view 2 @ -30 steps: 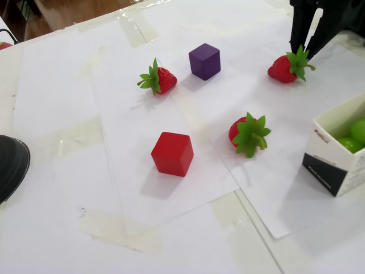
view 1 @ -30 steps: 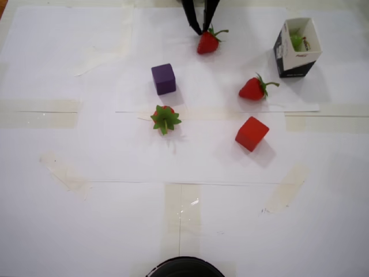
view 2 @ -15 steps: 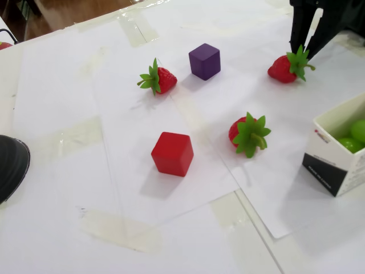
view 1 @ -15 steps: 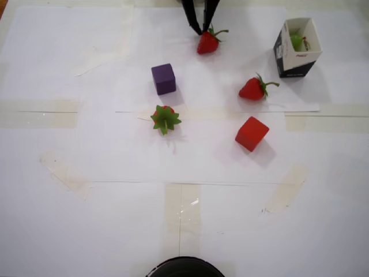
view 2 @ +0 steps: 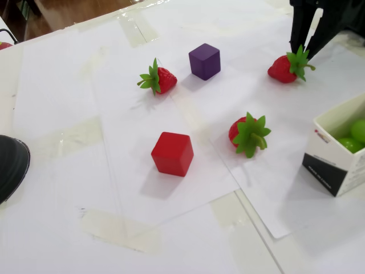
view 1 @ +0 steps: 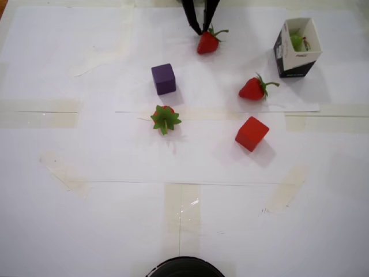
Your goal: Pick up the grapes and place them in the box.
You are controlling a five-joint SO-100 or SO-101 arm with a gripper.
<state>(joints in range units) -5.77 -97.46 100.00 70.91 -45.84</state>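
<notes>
1. On the left in the overhead view, a purple cube point(view 1: 164, 78) sits on the white table point(view 1: 86, 219).
2. Just below it in that view lies a strawberry point(view 1: 165, 119) with its green leaves pointing up at the camera.
3. Next comes another strawberry point(view 1: 208, 42) near the top edge. The robot's fingers point(view 1: 200, 27) hang right above it. They are black and spread a little apart, with nothing held between them. Their tips are close to the strawberry's leaves.
4. In the fixed view the same fingers point(view 2: 304, 45) come down from the top right, just over that strawberry point(view 2: 287, 67).
5. Further right in the overhead view is a red cube point(view 1: 251, 133), and above it a third strawberry point(view 1: 253, 88).
6. On the far right stands the box point(view 1: 288, 56). It is open on top, white inside and white outside with a black lower part.
7. The grapes point(view 1: 296, 41) are inside the box. In the fixed view you can see two shiny green grapes point(view 2: 353, 137) lying together in the box point(view 2: 333, 165), touching its white wall.
</notes>
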